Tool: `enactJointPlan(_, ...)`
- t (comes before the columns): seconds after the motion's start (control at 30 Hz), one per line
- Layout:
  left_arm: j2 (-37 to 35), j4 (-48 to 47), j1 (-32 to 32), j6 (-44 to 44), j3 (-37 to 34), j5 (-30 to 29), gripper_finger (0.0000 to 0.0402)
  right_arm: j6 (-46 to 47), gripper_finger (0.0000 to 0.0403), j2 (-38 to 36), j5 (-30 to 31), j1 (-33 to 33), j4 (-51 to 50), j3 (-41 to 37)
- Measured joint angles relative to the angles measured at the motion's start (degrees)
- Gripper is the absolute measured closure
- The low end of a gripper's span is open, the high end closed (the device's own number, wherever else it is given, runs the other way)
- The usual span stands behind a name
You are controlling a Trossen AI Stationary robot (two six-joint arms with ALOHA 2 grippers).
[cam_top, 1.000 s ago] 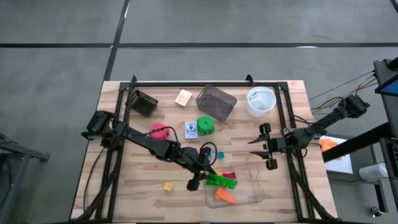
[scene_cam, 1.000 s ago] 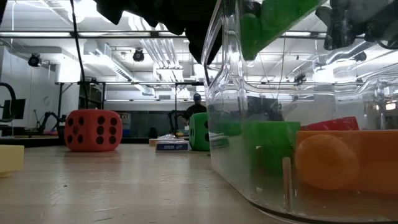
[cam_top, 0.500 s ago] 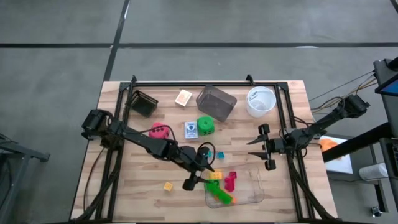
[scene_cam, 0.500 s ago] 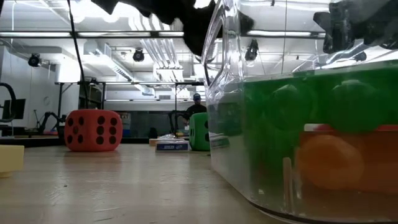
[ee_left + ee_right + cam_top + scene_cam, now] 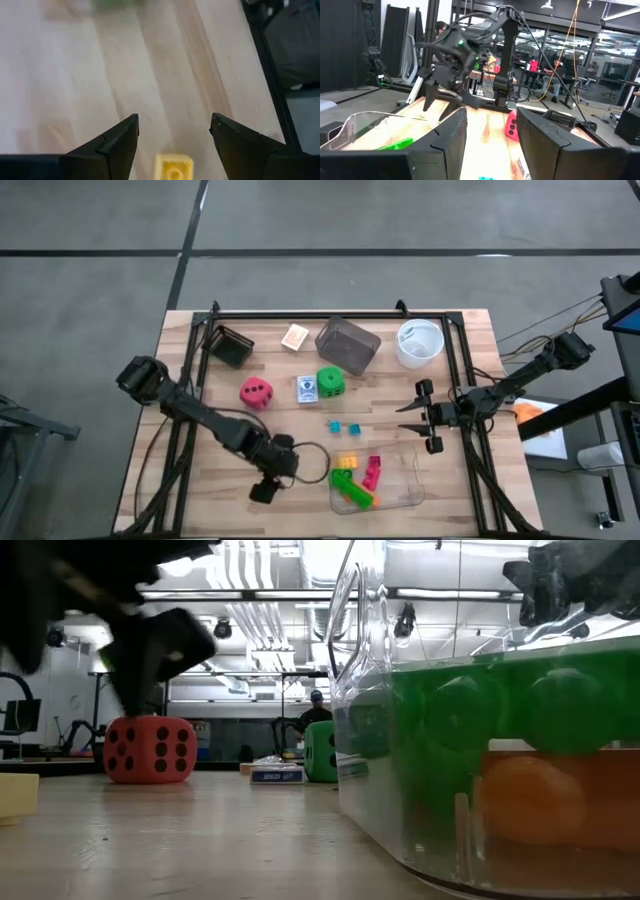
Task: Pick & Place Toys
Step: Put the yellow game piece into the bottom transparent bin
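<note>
Near the table's front-left, your left gripper hangs open and empty, straddling the yellow brick for pickup.

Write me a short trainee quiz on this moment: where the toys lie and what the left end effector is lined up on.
1. True or false: the two teal bricks lie inside the clear tray.
2. What sits on the table between the open fingers of the left end effector? A. a tan block. B. a yellow brick. C. an orange brick.
3. Fill in: the die standing right beside the card pack is the ____ one.

Key:
1. False: they lie on the bare wood beside the tray.
2. B.
3. Green: the green die.
</note>
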Motion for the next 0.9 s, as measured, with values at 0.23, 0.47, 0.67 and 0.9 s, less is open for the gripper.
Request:
enactJointPlan(0.23, 0.0, -1.9, -4.8, -6.4, -0.3, -5.2, 0.015, 0.0, 0.0235, 0.1, 0.5, 0.0, 0.0, 0.0)
enactJointPlan(0.47, 0.1, -6.4, -7.1, -9.5, -0.3, -11.2, 0.015, 0.0, 0.0235, 0.1, 0.7, 0.0, 0.0, 0.0)
enactJointPlan(0.67, 0.2, -6.6, -7.3, -10.6, -1.4, -11.8, 0.015, 0.0, 0.0235, 0.1, 0.7, 0.0, 0.0, 0.0)
enactJointPlan(0.9, 0.2, -6.5, -8.6, -13.2, -1.7, -10.0, 0.0148, 0.0, 0.0235, 0.2, 1.1, 0.0, 0.0, 0.0)
